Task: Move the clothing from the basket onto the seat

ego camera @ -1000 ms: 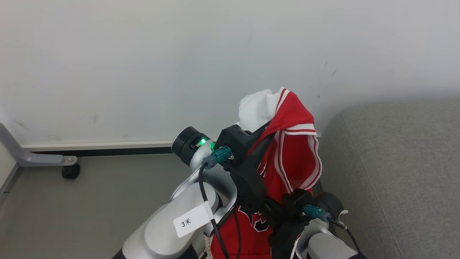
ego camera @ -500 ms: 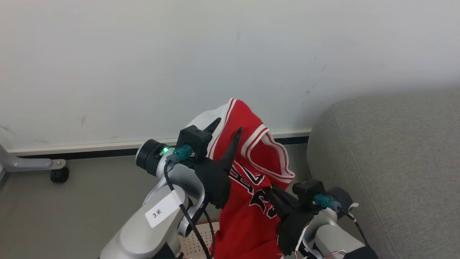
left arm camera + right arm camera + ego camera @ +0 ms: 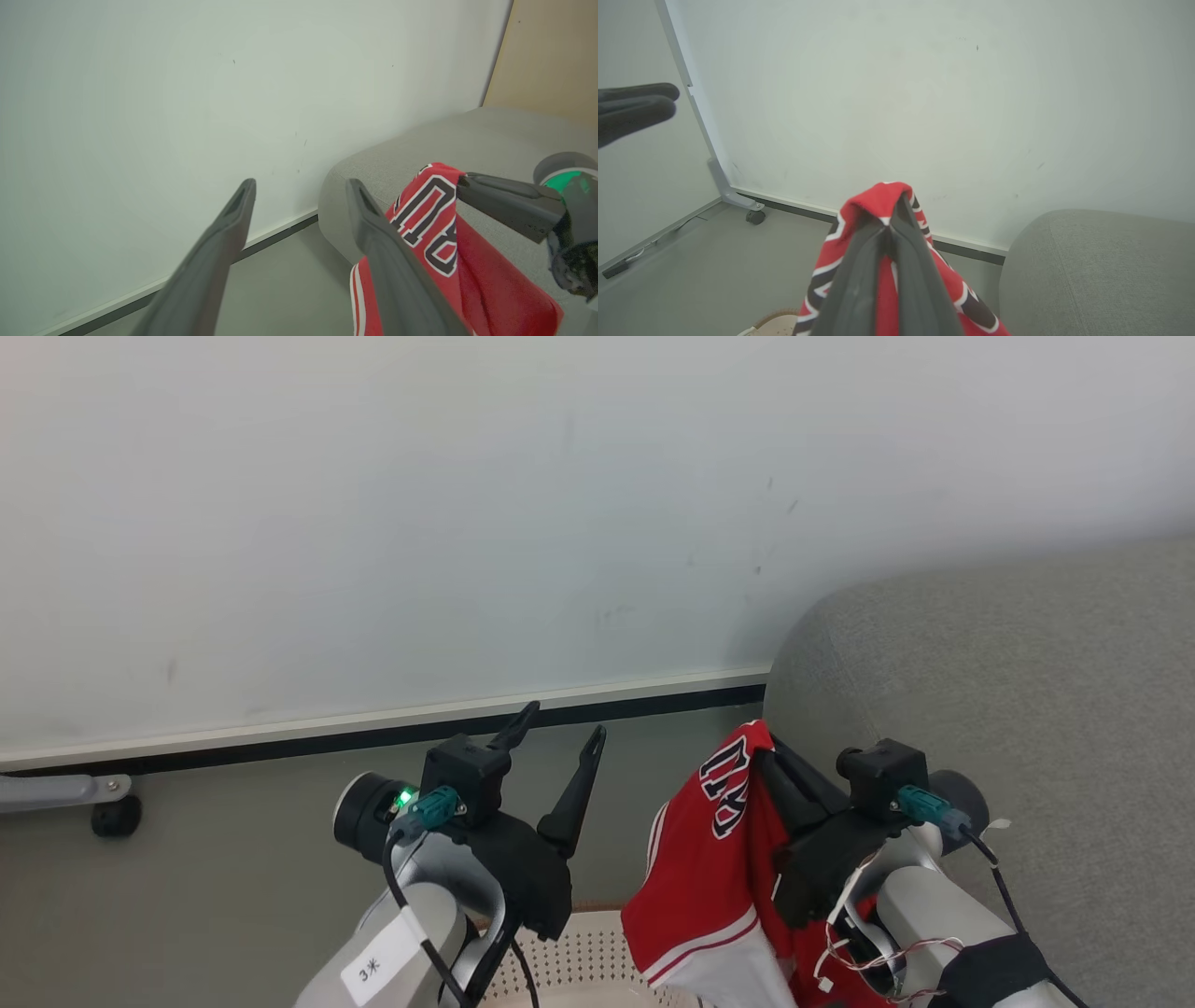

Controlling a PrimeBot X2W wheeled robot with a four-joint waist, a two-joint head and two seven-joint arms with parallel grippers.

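Laundry run, part done: a soft red sports jersey with white stripe trim and dark lettering (image 3: pixel 714 882) hangs in mid-air just beside the rounded end of a large light-grey fabric-upholstered sofa (image 3: pixel 1027 709). It is pinched at its top fold by the robot's right gripper (image 3: pixel 767 754), whose two long dark fingers are pressed together on the cloth. The left gripper (image 3: pixel 563 723), on the side of the jersey away from the sofa, stands with its fingers spread wide and has hold of nothing.

On the floor off the sofa's end, a strip of the cream-white perforated plastic laundry basket (image 3: pixel 583 957) shows between the two arms. The jersey's lower hem dangles near it, though whether the cloth touches the basket cannot be told.

By the look of it, the garment is lifted out of the basket but not yet delivered: no cloth rests on the sofa's cushion. What seems to remain is to carry the jersey across over the sofa, lower it and let go. Most of the basket's inside is hidden, so whether more clothing waits there cannot be told.
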